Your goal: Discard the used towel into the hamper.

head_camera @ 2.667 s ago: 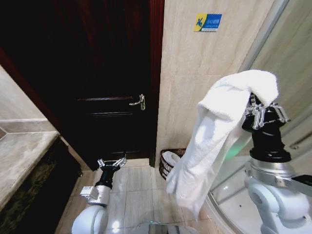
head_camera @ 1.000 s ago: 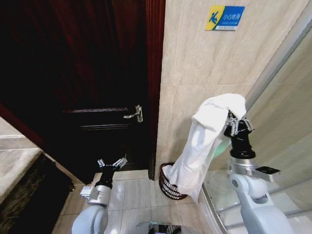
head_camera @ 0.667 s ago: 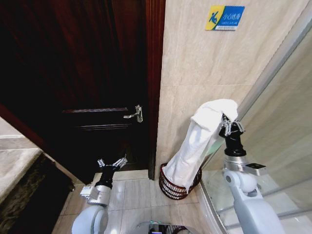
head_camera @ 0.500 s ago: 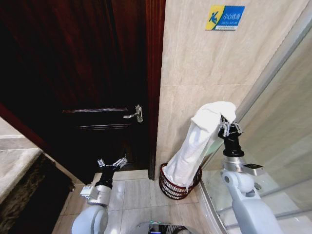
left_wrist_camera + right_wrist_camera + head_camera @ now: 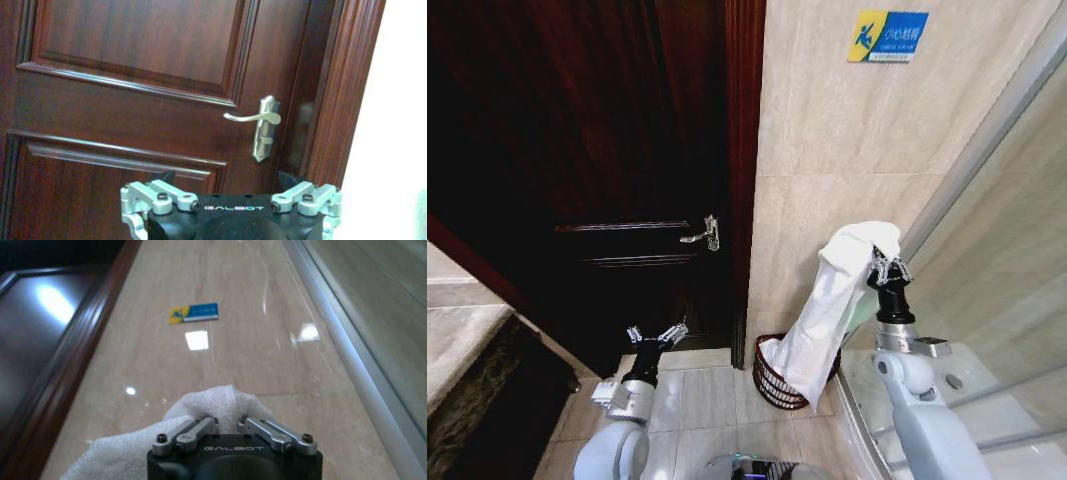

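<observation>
The right gripper (image 5: 886,270) is raised w/ its fingers pinched together on the top fold of the white terry-cloth towel (image 5: 832,305); in the right wrist view the two metal fingers (image 5: 183,435) sit close together w/ a bunch of cloth between them, so it's clamped on the towel. The relation that matters: the towel's long axis runs steeply down and toward the robot's left from that grip, and its lower end hangs at the mouth of the round dark reddish-brown open-weave wicker hamper (image 5: 772,372), which stands on the pale tiled floor (image 5: 702,385) in the corner by the beige marble-look wall (image 5: 827,140), between the dark wooden door frame and the glass shower enclosure (image 5: 987,250). So the hamper lies below and a bit left of the right gripper, not straight under it; whether the towel's tail is inside the rim or draped over its near edge, can't tell. Judgement: the drop probably needs the grip point more squarely above the hamper, else part of the cloth could land on the rim. Right arm is clearly the nearer one. The left gripper (image 5: 656,337) is parked low in front of the dark wood panelled door (image 5: 133,75) w/ its silver lever handle (image 5: 260,125), fingers spread apart and holding nothing. Writing: "GALBOT" printed on both gripper bodies; a small blue-and-yellow wall sign (image 5: 888,36) w/ a slipping-figure pictogram, text too small to read.
</observation>
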`<state>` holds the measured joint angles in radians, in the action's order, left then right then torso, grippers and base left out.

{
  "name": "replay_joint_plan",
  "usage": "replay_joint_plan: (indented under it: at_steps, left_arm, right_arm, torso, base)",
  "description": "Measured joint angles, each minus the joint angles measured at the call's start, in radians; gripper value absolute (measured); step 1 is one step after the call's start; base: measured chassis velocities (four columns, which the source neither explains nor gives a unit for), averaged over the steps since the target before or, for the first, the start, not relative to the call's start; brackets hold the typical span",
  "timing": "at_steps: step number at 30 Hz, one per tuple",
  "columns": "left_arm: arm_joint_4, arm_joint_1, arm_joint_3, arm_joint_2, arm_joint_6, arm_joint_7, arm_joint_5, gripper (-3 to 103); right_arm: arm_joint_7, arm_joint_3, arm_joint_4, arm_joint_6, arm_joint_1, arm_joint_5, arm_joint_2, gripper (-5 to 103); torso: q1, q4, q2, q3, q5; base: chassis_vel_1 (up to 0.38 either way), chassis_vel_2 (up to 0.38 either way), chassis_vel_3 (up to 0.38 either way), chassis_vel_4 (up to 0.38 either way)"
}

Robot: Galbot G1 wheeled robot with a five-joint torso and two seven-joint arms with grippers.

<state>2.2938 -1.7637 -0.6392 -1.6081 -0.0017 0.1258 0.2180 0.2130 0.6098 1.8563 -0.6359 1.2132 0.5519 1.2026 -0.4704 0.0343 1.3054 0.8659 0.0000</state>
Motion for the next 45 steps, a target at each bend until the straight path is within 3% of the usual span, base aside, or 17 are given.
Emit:
replay_joint_plan:
  at_steps: [20,32,45]
  left_arm:
    - [0.0,0.0,0.0,0.0,0.0,0.0,0.0,100]
    - [0.0,0.0,0.0,0.0,0.0,0.0,0.0,100]
    - [0.0,0.0,0.0,0.0,0.0,0.0,0.0,100]
  right_arm:
    - [-0.009,-0.023,-0.281,-0.003,-0.205,0.005,-0.006,7]
    - [-0.031,-0.035,-0.311,0.023,-0.286,0.005,-0.016,7]
    - [-0.039,-0.03,-0.226,0.029,-0.227,-0.001,0.01,7]
  torso:
    - [0.0,0.0,0.0,0.0,0.0]
    - [0.0,-0.0001,0.0,0.0,0.0]
    - [0.0,0.0002,0.0,0.0,0.0]
  base:
    - [0.0,0.0,0.0,0.0]
    - [0.0,0.0,0.0,0.0]
    - [0.0,0.0,0.0,0.0]
